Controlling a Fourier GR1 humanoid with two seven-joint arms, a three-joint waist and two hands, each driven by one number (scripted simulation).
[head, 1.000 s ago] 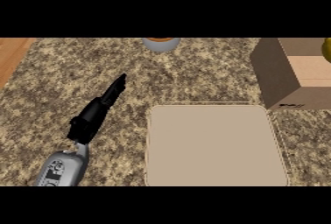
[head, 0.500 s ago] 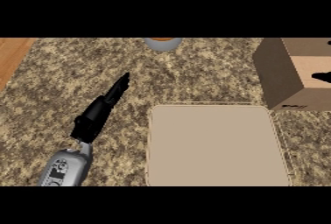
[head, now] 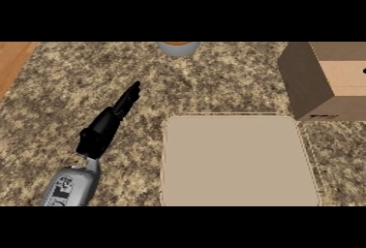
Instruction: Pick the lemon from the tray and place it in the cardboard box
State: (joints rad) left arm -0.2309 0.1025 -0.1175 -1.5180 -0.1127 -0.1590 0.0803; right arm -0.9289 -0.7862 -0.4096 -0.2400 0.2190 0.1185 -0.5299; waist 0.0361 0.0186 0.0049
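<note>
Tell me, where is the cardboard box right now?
In the head view the cardboard box stands at the upper right of the counter, just beyond the far right corner of the beige tray.

One arm shows. The grey left forearm (head: 69, 188) enters at the view's lower edge, on the left side, and slants up and to the right. Its upper end narrows to a short, pale wrist (head: 91, 164), which joins the black left robot hand (head: 104, 130). The hand carries on along the forearm's line, stretched out long and slim, and is seen almost edge-on. Its broadest part sits just above the wrist. From there the fingers (head: 130, 95) run straight and close together, tapering to a tip that points up and to the right, away from the body. The thumb cannot be told apart from the palm at this angle. The hand holds nothing.
</note>
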